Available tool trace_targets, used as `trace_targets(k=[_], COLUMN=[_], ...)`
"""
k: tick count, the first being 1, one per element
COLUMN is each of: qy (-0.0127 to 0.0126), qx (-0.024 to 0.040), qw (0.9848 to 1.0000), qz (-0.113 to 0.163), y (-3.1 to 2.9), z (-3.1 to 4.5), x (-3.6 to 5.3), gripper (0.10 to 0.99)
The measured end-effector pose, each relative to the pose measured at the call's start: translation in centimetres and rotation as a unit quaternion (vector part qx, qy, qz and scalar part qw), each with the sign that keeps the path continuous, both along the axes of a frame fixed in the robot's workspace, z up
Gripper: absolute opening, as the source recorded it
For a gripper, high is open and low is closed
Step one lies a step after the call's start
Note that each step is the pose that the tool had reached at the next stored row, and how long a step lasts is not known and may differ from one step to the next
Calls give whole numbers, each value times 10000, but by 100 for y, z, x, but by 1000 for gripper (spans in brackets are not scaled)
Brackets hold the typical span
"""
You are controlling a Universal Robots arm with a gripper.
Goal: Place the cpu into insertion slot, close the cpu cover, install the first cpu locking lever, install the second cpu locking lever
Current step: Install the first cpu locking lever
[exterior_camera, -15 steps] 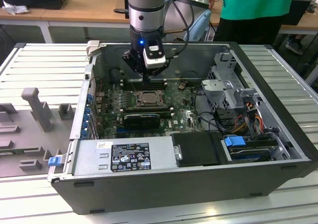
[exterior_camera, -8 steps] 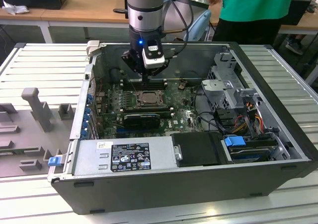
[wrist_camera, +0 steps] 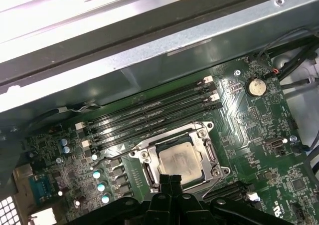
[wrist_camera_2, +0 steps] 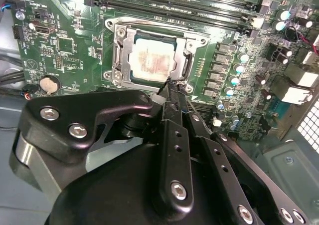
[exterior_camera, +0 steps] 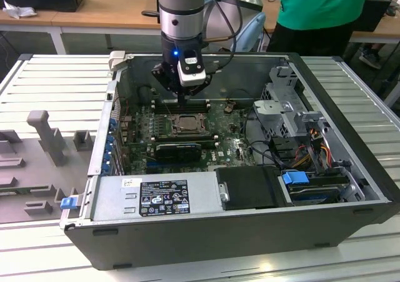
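Progress judged past halfway. Saw cpu (wrist_camera: pixel 175 160) seated flat in slot (exterior_camera: pixel 172 125), middle of case (exterior_camera: pixel 206 232) in the exterior view, metal top up. Saw cover (wrist_camera: pixel 207 147) down around it, framing the chip. Counted those two steps as done. Could not make out levers well enough to call either latched; reckoned that work as left. Found end effector (wrist_camera: pixel 170 177) pinched narrow, gripping nothing, tips poised close by the cover's edge, just at 12 o'clock of the slot in the exterior view.
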State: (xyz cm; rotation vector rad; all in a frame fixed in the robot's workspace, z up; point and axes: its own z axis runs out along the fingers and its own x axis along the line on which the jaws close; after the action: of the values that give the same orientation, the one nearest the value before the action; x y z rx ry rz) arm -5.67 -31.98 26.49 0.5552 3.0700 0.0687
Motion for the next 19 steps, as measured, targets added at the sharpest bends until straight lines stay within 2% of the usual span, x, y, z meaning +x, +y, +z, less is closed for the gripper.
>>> trace_targets(k=[7,19], qy=[0,0], qx=[0,3], qw=[10000,10000], qz=[0,0], y=[0,0], z=[-1,-1], x=[-53,-95], gripper=[106,106])
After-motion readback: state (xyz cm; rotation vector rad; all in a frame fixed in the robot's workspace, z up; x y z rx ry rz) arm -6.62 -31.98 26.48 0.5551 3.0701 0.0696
